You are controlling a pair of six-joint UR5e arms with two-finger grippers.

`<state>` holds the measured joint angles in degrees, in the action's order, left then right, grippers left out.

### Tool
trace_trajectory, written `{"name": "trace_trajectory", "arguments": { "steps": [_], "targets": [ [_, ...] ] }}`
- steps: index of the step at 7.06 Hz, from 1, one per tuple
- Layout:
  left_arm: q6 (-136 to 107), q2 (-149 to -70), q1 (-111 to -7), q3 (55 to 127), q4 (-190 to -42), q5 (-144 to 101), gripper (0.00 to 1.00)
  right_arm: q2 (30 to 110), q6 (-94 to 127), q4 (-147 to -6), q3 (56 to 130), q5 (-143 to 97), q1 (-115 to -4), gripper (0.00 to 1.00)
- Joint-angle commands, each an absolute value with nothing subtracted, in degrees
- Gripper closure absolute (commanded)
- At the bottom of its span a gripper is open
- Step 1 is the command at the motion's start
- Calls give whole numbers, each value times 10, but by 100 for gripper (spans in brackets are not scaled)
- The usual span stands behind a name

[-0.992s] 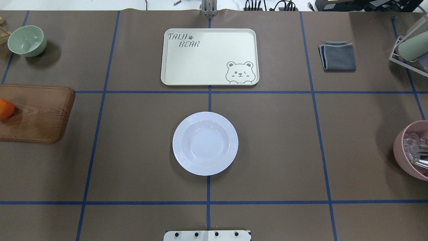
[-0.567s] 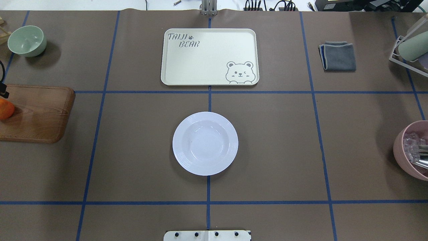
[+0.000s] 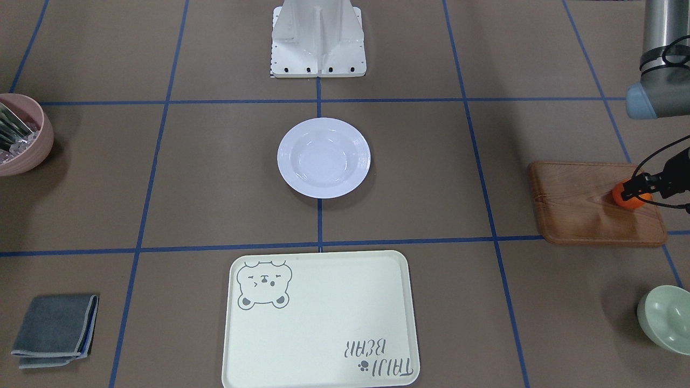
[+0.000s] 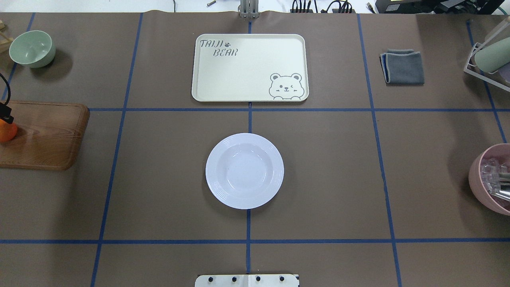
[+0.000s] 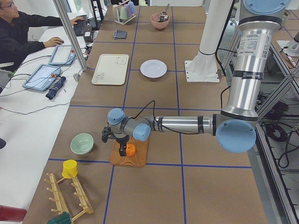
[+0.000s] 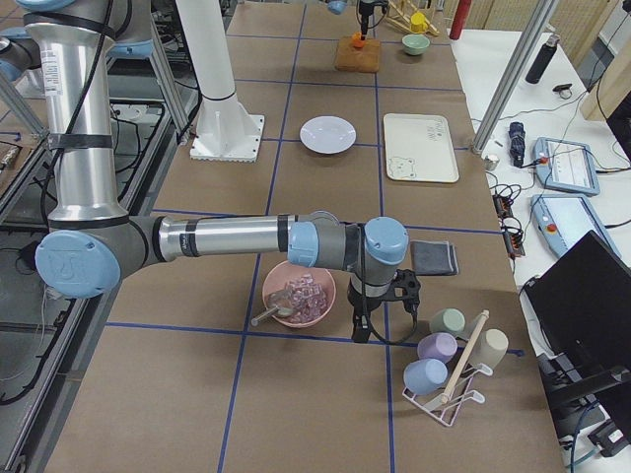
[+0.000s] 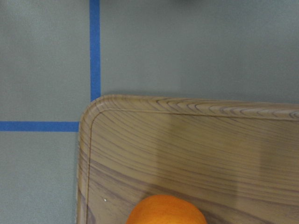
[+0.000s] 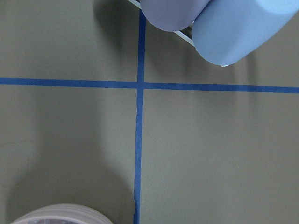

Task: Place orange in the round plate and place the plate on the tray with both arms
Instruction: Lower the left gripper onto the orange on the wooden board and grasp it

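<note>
Left gripper (image 3: 631, 191): low on orange (image 3: 628, 203) on board (image 3: 582, 207), jaws seemingly astride it, grip itself impossible to tell. Right gripper (image 6: 362, 336): beside pink bowl (image 6: 326, 288), wide open. Plate (image 4: 244, 170) mid-table; from overhead, tray (image 4: 247, 67) at its 12 o'clock, orange well apart at 9 o'clock.

The orange (image 7: 166, 211) lies on the wooden board (image 7: 187, 149).

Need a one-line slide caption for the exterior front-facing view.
Left pincer poised at the orange on the wooden board; round plate and tray both empty.
</note>
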<state>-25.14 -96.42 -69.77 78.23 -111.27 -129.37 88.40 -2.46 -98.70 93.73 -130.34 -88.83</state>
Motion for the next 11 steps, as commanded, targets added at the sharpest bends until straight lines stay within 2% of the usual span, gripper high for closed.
{"name": "trace_trajectory", "arguments": {
  "steps": [1, 5, 6, 7, 8, 10, 11],
  "targets": [
    [-251, -964, -686, 772, -1113, -1294, 2, 882, -25, -987, 938, -1303, -889, 0],
    [-251, -964, -674, 757, -1113, -1295, 2, 881, -25, -990, 938, -1306, -888, 0],
    [-251, -964, -668, 758, -1113, -1295, 25, 881, -25, -990, 938, -1306, -888, 0],
    [-251, -964, -667, 760, -1112, -1317, 75, 880, -25, -991, 938, -1306, -889, 0],
    [-251, -963, -669, 768, -1107, -1355, 100, 880, -25, -991, 939, -1306, -889, 0],
    [-260, -979, -668, 816, -1063, -1383, 100, 881, -25, -993, 939, -1307, -889, 0],
    [-276, -1034, -668, 850, -964, -1383, 100, 881, -24, -993, 940, -1307, -889, 0]
  ]
}}
